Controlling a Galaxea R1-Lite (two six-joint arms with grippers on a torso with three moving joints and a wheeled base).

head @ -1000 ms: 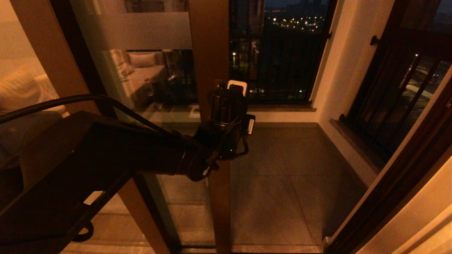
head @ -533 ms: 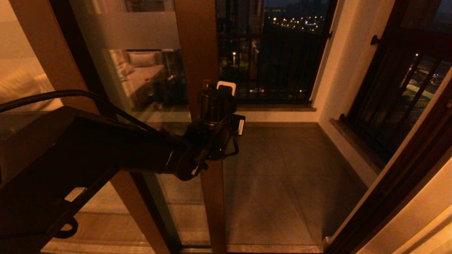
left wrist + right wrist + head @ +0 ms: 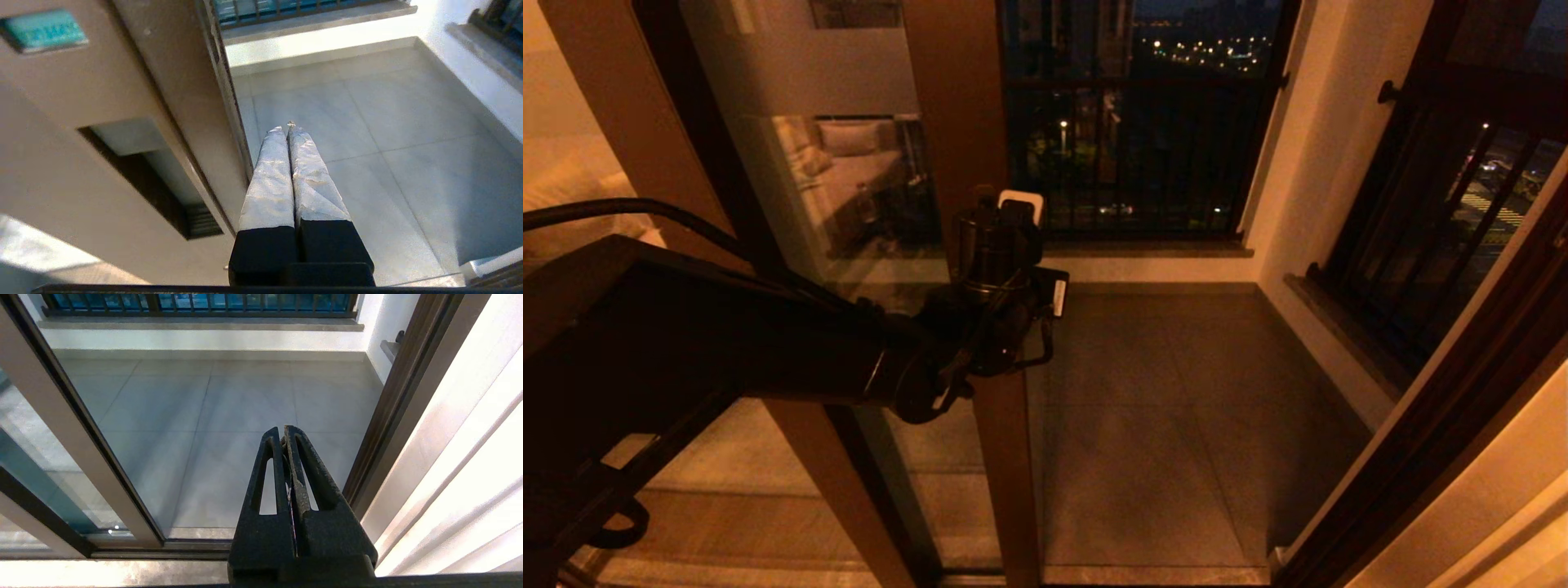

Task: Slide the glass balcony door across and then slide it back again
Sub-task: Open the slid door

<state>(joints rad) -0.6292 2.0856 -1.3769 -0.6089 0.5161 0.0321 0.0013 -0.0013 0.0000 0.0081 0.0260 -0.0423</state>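
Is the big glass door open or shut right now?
Open. The glass balcony door is slid left, with bare balcony floor showing through the gap. The left gripper is beside its edge.

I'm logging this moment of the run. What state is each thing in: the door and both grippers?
glass balcony door: partly slid open, doorway to the balcony clear beside its stile.
left gripper: shut, empty, right beside the door stile's edge.
right gripper: shut, empty, hanging before the open doorway, apart from the door.

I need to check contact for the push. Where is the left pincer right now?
In the head view the left pincer sits left of centre at the right-hand edge of the glass balcony door, fingers shut, just beside the stile's recessed handle slot.
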